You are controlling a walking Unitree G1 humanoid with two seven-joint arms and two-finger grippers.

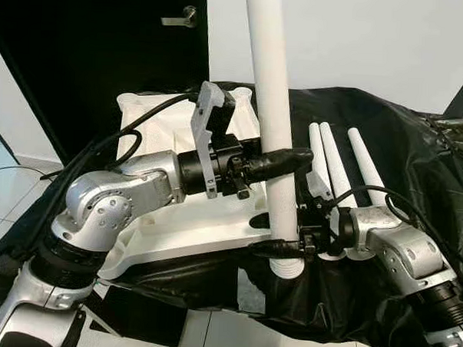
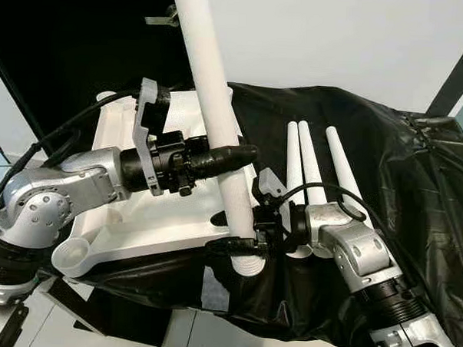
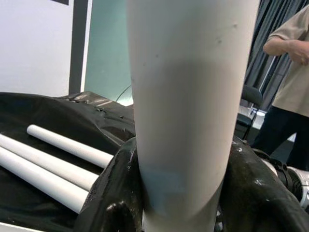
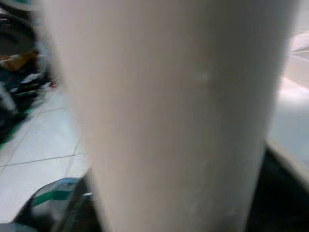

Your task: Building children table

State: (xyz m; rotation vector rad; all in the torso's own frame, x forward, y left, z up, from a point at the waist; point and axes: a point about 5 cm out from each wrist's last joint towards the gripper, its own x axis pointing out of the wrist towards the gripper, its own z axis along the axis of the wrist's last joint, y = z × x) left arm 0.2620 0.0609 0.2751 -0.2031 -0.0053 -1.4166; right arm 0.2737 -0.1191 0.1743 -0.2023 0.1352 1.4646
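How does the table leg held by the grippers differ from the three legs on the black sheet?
The held leg stands nearly upright; the three spare legs lie flat, side by side. The left gripper and right gripper clamp the held leg; nothing touches the spare legs. All are white, tapered tubes.

Legible text: none | Labels/brands: none readable | Numbers/signs: none readable | Surfaces checked: all four views
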